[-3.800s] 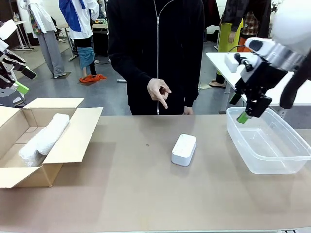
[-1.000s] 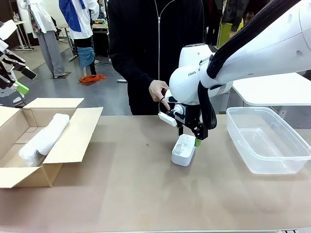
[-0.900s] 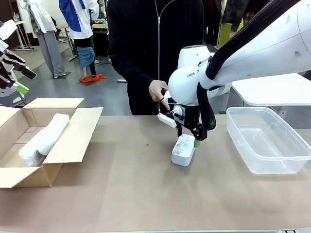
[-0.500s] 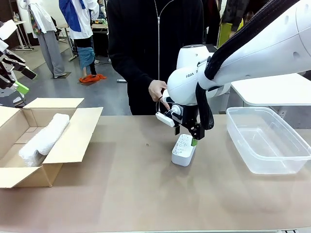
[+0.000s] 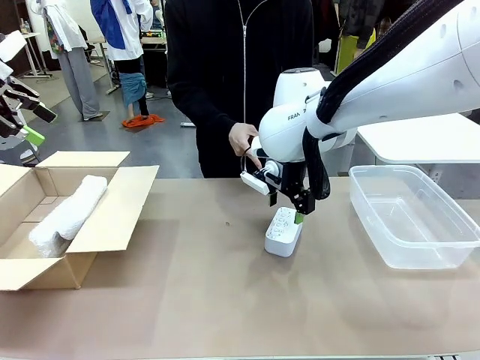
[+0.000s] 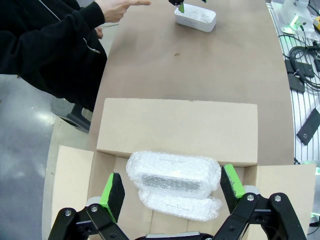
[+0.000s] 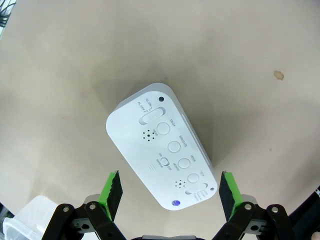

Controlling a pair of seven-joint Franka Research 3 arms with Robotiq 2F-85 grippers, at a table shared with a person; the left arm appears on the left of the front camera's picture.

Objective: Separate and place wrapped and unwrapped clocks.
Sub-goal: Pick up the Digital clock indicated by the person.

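White plastic at the centre of a tan table: the unwrapped clock lies flat on the bare surface, its button side up, between an open cardboard box on the robot's left and a clear plastic tub on its right. The right gripper hangs directly over the clock's far end, its green-padded fingers spread wide. From the right wrist camera the clock lies diagonally between the two pads, neither of which touches its sides. Whether the fingertips are in contact with the clock's top cannot be told from the front.

Across the table a person in a black zipped jacket stands close, one hand lowered with a finger pointing down, just behind the white arm's wrist.

Inside the cardboard box, two wrapped clocks in whitish bubble wrap lie side by side and touching, as seen from the left wrist camera; from the front, one long bundle rests diagonally in the box. The left gripper hovers above the box, its jaws wide apart and holding nothing, the bundles lying below and between its green pads.
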